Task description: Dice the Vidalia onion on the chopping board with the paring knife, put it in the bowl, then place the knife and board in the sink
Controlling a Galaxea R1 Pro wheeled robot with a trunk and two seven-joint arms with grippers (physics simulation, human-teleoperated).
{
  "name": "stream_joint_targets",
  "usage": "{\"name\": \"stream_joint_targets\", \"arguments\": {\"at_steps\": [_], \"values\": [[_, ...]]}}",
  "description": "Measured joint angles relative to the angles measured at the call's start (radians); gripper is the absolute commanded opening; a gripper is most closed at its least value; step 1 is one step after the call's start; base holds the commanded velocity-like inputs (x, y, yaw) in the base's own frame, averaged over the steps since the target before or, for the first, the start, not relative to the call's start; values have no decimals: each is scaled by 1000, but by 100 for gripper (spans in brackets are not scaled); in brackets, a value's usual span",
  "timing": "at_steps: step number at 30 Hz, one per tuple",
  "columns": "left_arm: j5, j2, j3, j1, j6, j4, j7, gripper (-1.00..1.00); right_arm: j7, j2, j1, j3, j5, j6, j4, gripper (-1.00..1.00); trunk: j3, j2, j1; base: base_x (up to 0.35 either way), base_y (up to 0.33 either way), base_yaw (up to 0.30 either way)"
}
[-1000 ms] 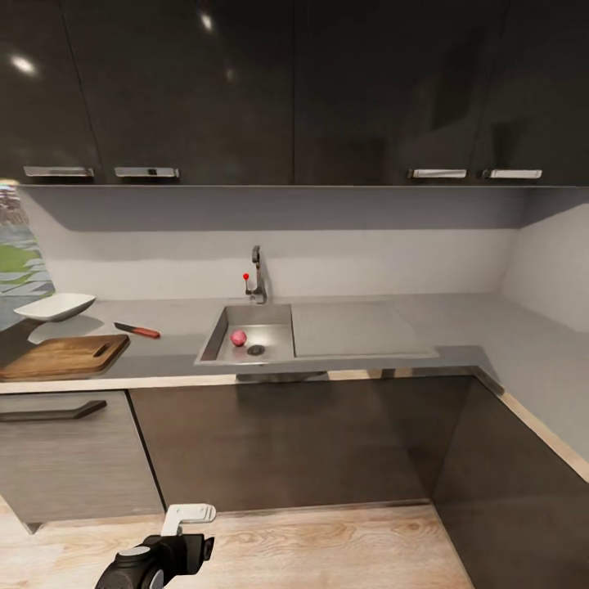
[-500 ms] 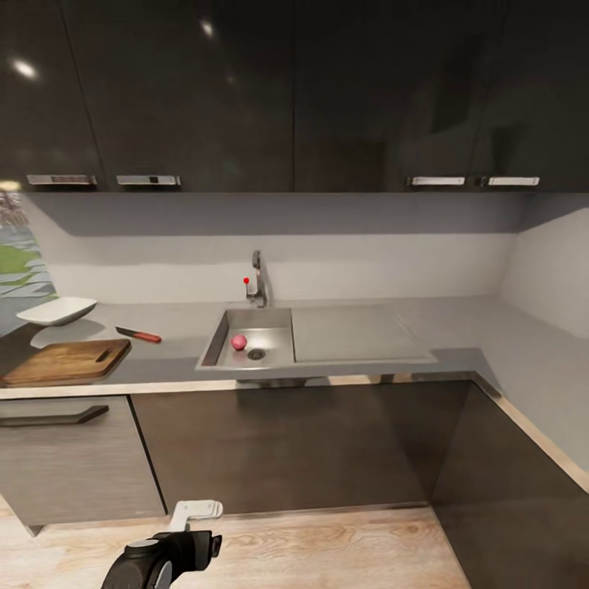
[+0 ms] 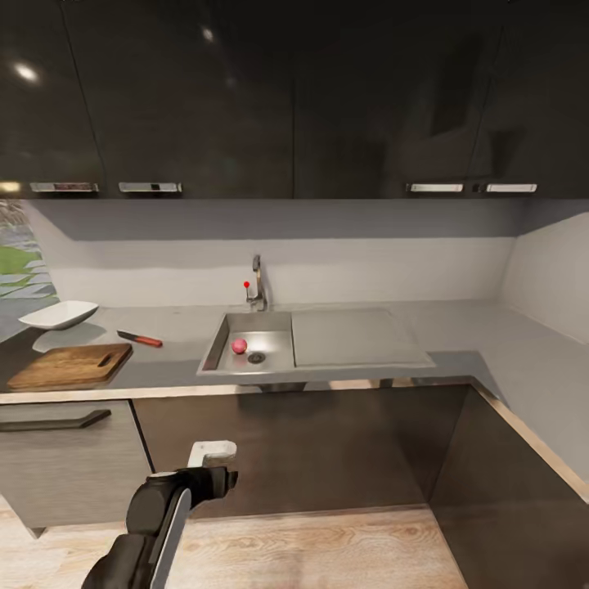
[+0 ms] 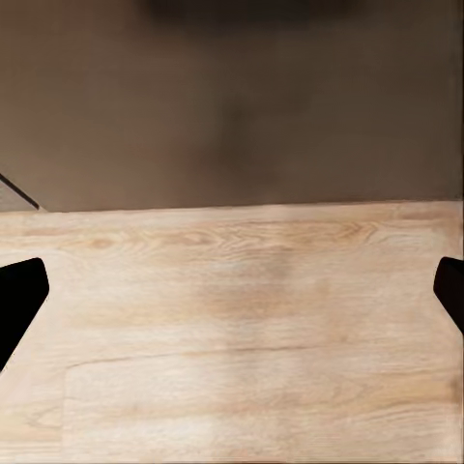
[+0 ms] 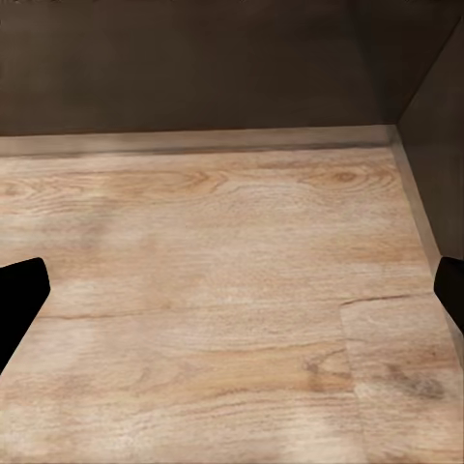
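- Onion [image 3: 239, 346] sits in the sink [image 3: 278, 364], just beside the drain.
- Left gripper [image 4: 232, 290] spread wide, holding nothing, over wood floor [image 4: 242, 329]; right gripper [image 5: 232, 290] the same.
- Left arm [image 3: 155, 515] low, before the cabinet fronts.
- Knife [image 3: 139, 338] lies flat on the countertop [image 3: 458, 327], red handle toward the sink, between board [image 3: 72, 365] and sink.
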Motion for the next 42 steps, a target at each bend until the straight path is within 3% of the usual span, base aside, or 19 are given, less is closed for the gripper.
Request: {"name": "stream_joint_targets", "arguments": {"at_steps": [6,9,18,21,27,30,33,35,36,39,42], "values": [[4,-3,-1,-107,9,1,0,100,0,0,0,0,0,0,0,100,19,42,-23,0,0,0],[7,-4,-1,-215,18,6,0,100,0,0,0,0,0,0,0,100,28,63,-35,0,0,0],[8,-4,-23,-414,24,67,0,100,0,0,0,0,0,0,0,100,56,126,-69,0,0,0],[8,-4,-25,-508,24,114,0,100,0,0,0,0,0,-1,0,100,66,147,-81,0,0,0],[9,-4,-25,-571,24,171,0,100,1,0,0,3,0,-14,0,100,85,189,-104,0,0,0],[10,-4,-25,-579,24,178,-1,100,1,2,1,5,0,-75,16,100,94,210,-115,0,0,0],[10,-4,-25,-582,24,181,-1,100,2,4,0,6,1,-197,87,100,104,231,-127,0,0,0],[10,-4,-25,-582,24,183,-1,100,3,5,1,7,1,-289,150,100,110,245,-134,0,0,0],[9,-3,-25,-582,24,186,0,100,4,7,1,7,1,-413,238,100,113,252,-138,0,0,0],[10,-1,-25,-582,24,198,0,100,5,9,1,8,2,-560,354,100,122,273,-150,0,0,0],[10,0,-25,-582,24,210,0,100,8,17,3,9,2,-571,425,100,132,294,-161,0,0,0]]}}
